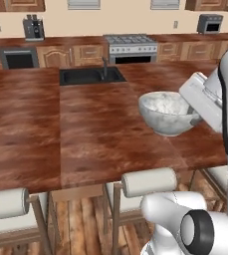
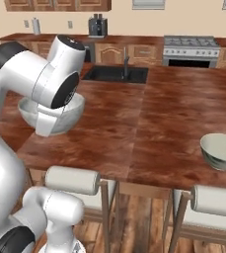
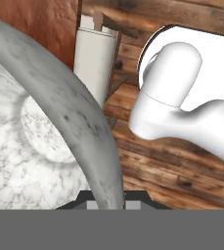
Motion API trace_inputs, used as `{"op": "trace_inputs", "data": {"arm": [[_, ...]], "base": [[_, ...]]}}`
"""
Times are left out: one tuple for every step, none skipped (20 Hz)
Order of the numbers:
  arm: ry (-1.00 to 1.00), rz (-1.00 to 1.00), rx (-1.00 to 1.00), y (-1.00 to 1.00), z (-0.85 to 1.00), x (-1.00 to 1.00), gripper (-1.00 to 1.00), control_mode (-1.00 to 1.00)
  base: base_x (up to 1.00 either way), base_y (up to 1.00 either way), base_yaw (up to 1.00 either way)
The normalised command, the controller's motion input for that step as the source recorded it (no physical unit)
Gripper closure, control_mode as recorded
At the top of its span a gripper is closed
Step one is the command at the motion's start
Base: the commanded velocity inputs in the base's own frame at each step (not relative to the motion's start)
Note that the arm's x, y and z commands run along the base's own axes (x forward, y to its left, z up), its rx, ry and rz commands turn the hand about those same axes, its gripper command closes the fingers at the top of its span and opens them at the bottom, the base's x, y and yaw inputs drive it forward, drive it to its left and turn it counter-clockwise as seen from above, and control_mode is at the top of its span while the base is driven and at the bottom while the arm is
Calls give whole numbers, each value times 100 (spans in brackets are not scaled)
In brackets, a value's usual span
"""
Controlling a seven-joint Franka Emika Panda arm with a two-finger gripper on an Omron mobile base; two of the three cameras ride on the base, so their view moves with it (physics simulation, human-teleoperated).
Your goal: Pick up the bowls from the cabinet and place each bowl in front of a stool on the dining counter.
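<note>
the step in hand was judged to be the setting down of the grey-white bowl (image 1: 168, 112) on the dining counter (image 1: 85, 129) in front of a stool (image 1: 149, 181). for it to be done well, the bowl would best be kept level while lowered, brought down until its foot met the counter top, and set back from the near edge so that it could not tip off toward the stool; only then should the grip be let go and the hand drawn off sideways, clear of the rim. the bowl was seen held over the near part of the counter, close behind the stool's white backrest, and whether its foot was touching the top could not be told. the gripper (image 3: 105, 197) was clamped on the bowl's wall, the rim (image 3: 79, 122) passing between the fingers, one inside and one outside, so that the bowl hung out from the hand on its far side with the pale mottled inside (image 3: 25, 161) lying beside the claw. in the right base view the bowl (image 2: 28, 111) was partly hidden behind the arm. the dark green-grey bowl (image 2: 221, 150) was seen already resting on the counter before another stool (image 2: 213, 200), well apart from the first.
</note>
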Motion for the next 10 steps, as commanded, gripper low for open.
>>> {"op": "trace_inputs", "data": {"arm": [[0, 0, 0, 0, 0, 0, 100, 100], [0, 0, 0, 0, 0, 0, 100, 100], [0, 0, 0, 0, 0, 0, 100, 100], [0, 0, 0, 0, 0, 0, 100, 100], [0, 0, 0, 0, 0, 0, 100, 100], [0, 0, 0, 0, 0, 0, 100, 100], [0, 0, 2, -19, -26, 100, 100, -100], [0, 0, 3, -36, -36, 100, 100, -100], [0, 0, 3, -43, -39, 100, 100, -100], [0, 2, 3, -55, -64, 100, 100, -100]], "base": [[90, 19, 0], [92, 6, 0], [91, 0, 0], [93, 0, 0], [98, 0, 0], [98, -6, 0], [0, 0, 0], [0, 0, 0], [0, 0, 0], [0, 0, 0]]}}
